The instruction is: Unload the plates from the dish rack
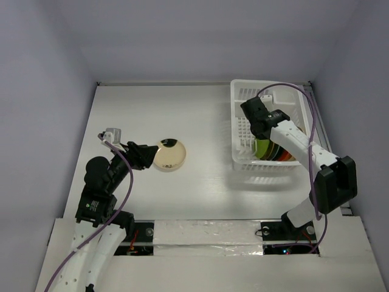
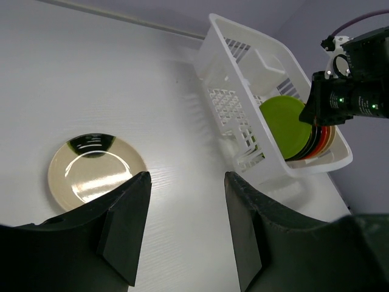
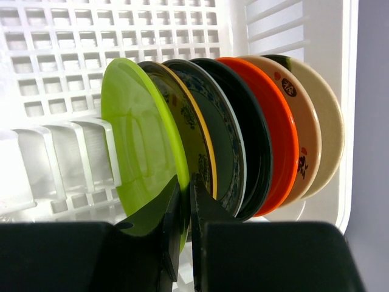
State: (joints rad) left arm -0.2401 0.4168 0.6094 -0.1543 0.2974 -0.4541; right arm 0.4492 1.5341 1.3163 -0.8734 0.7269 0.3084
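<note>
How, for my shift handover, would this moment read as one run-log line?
left jaws: open, empty, beside cream plate on table | right jaws: shut on green plate rim | rack: other plates upright behind it

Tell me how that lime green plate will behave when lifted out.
Likely stiff and light: the lime green plate looks thin and moulded. Its glossy face may slip in the right gripper, which pinches only the rim. It could swing once lifted.

White table [image 1: 182, 115], pale lavender walls [image 1: 48, 48]
</note>
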